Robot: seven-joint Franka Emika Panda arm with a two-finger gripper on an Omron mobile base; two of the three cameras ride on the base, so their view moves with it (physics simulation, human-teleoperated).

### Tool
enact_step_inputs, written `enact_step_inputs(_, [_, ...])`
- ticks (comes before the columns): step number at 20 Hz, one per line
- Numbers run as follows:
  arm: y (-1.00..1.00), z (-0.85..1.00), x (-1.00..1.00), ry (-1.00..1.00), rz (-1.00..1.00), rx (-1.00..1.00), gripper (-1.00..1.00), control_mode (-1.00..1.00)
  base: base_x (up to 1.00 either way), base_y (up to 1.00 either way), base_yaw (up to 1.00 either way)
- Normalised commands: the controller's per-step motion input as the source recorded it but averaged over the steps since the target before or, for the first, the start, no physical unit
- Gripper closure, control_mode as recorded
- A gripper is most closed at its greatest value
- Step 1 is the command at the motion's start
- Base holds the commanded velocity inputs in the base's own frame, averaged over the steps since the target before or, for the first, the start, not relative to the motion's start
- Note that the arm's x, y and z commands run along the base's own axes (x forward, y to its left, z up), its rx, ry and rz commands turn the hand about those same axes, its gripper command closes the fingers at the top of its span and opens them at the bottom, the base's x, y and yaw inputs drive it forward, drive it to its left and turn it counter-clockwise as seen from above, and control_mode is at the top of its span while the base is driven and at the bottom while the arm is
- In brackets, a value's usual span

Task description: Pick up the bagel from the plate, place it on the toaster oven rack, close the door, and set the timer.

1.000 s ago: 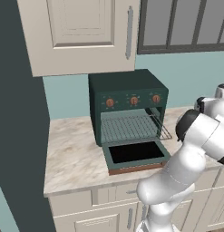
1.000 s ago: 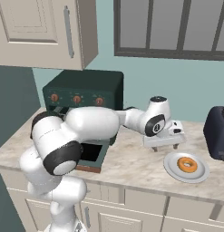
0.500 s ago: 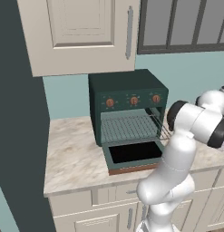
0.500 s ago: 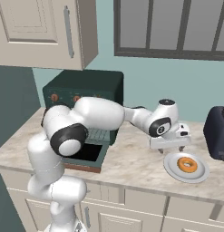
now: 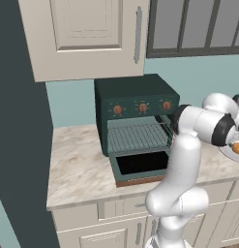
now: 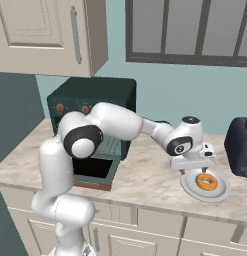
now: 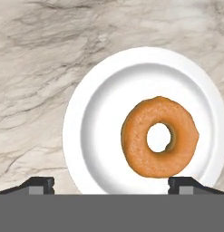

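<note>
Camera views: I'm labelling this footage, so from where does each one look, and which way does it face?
Left base view: behind-left, facing the door, rack; arm at right.
Right base view: behind-right, facing the counter; arm reaching from the left.
Hand view: straight down on the bagel; open pincer tips below.
Shared: bagel and plate.

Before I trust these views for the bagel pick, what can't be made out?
- Plate, left base view: cut off by the right edge and hidden by the arm.
- Oven dial markings, right base view: too small.
- Dark appliance, right base view: cut off by the right edge.
- Door, right base view: partly hidden by the arm.
</note>
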Motion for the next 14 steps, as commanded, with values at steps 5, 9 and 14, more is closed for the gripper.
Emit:
enact_step_inputs(5, [-0.1,-0.2,0.14,0.0,0.0,0.0,-1.0,-1.0,0.0,0.0,0.0])
enact_step_inputs(9, [-0.1,-0.16,0.16,0.0,0.0,0.0,-1.0,-1.0,0.0,0.0,0.0])
enact_step_inputs(14, [-0.07,-0.17,0.06,0.0,0.0,0.0,-1.0,-1.0,0.0,0.0,0.0])
